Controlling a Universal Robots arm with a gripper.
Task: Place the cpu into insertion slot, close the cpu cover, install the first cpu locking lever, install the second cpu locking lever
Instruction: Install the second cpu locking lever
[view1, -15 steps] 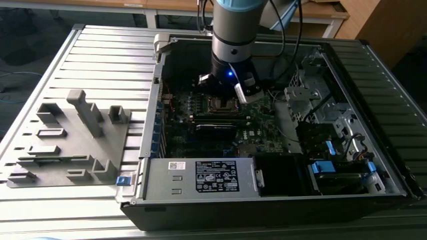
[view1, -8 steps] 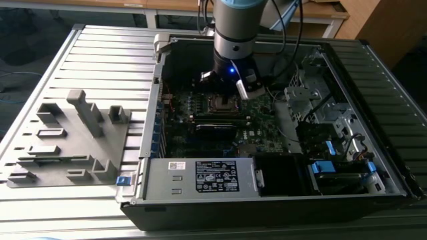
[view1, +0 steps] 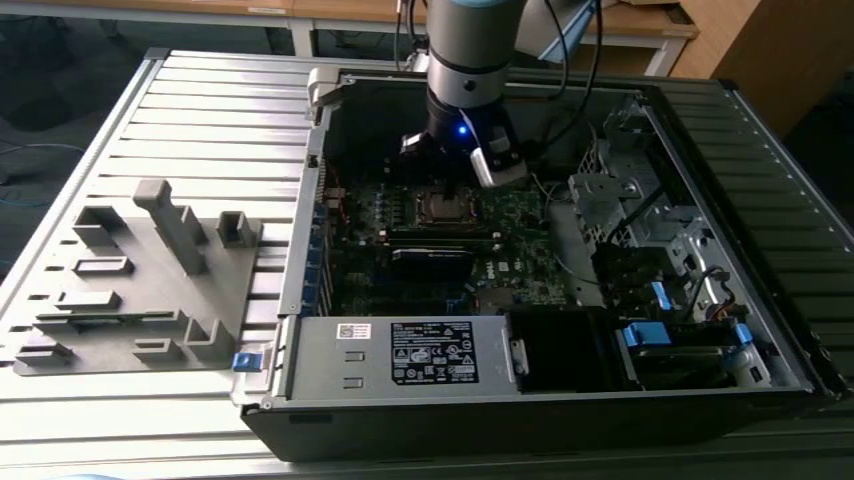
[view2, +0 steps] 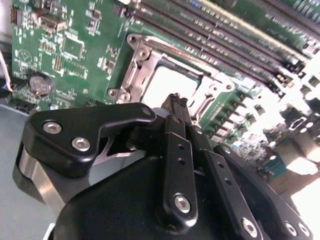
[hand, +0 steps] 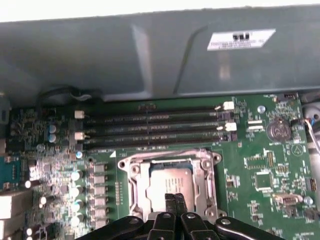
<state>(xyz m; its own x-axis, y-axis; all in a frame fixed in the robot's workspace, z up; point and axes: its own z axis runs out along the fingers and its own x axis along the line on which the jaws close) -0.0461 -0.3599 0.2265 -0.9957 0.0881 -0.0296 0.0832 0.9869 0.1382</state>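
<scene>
The cpu (hand: 170, 181) lies flat in the motherboard socket, its dull silver top showing in both wrist views (view2: 167, 84). The cpu cover (hand: 136, 172), a shiny metal frame, lies down around it (view2: 142, 55). My gripper (hand: 175, 198) hovers just over the socket's near edge with its two black fingers pressed together and nothing between them; the second wrist view shows the same shut tips (view2: 178, 102). In the exterior view the gripper (view1: 442, 182) hangs inside the open computer case right above the socket (view1: 441, 207). I cannot tell how the locking levers stand.
Memory slots (hand: 150, 125) run beside the socket, and a grey case wall (hand: 150, 55) rises behind them. A white-labelled power supply box (view1: 400, 352) fills the case's near side. A grey fixture tray (view1: 134, 280) lies on the slatted table at the exterior view's left.
</scene>
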